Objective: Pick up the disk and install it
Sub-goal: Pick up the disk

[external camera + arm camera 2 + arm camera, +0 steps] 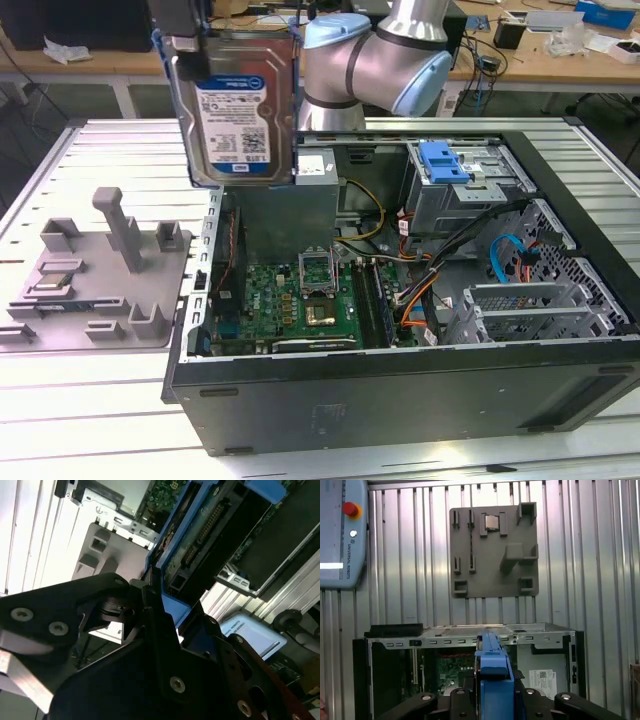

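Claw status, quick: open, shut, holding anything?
Claw: shut on the disk, held upright in the air over the case.

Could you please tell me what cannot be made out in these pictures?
- Exterior view: the disk hides part of the case behind it; the frame edge cuts off the pincer.
- Second wrist view: the pincer's black body covers much of the disk.
- First wrist view: the disk stands edge-on, its flat faces unseen.

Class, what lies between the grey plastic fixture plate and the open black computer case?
The stretch is bare. In the first wrist view, ribbed metal tabletop separates the grey plastic fixture plate from the open black computer case.
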Robot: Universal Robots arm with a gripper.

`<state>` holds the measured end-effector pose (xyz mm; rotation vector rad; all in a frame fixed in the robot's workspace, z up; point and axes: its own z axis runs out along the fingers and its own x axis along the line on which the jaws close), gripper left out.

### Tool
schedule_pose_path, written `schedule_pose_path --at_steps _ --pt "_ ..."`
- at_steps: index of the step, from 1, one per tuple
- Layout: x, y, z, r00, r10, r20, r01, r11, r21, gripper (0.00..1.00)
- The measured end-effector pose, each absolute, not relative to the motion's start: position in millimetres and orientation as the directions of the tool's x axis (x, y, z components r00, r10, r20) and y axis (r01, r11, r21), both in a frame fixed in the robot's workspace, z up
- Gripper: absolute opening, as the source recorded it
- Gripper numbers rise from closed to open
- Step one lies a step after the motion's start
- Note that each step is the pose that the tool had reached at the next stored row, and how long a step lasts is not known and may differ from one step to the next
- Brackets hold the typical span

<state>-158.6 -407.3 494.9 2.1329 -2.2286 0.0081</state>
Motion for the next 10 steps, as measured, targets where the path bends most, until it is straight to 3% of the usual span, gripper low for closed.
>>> schedule_pose_path --at_steps 10 --pt "-111 -428 495 -0.042 -0.998 0.045 -0.998 0.044 0.039 0.37"
